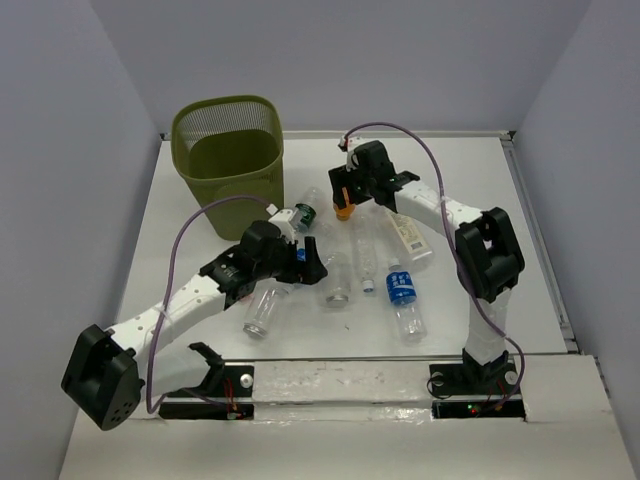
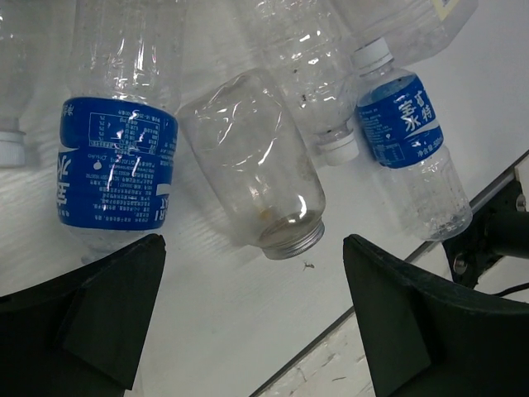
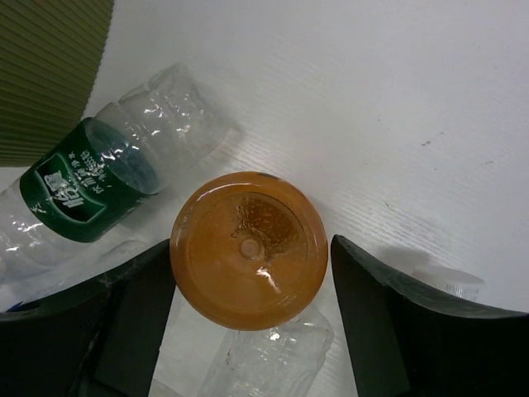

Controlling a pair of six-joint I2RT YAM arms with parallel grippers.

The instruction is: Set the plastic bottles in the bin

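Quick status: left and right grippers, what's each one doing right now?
Left gripper: open, holding nothing, above a clear capless bottle.
Right gripper: jaws flank the orange bottle; cannot tell whether it is gripped.

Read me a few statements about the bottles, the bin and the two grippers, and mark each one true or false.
1. The orange bottle sits between the fingers of the right gripper. True.
2. The left gripper is shut on a blue-labelled bottle. False: it is open and holds nothing.
3. The bin lies on its side. False: it stands upright.
4. A green-labelled bottle lies next to the orange bottle. True.
5. The unlabelled clear bottle under the left gripper has a white cap. False: its mouth is uncapped.
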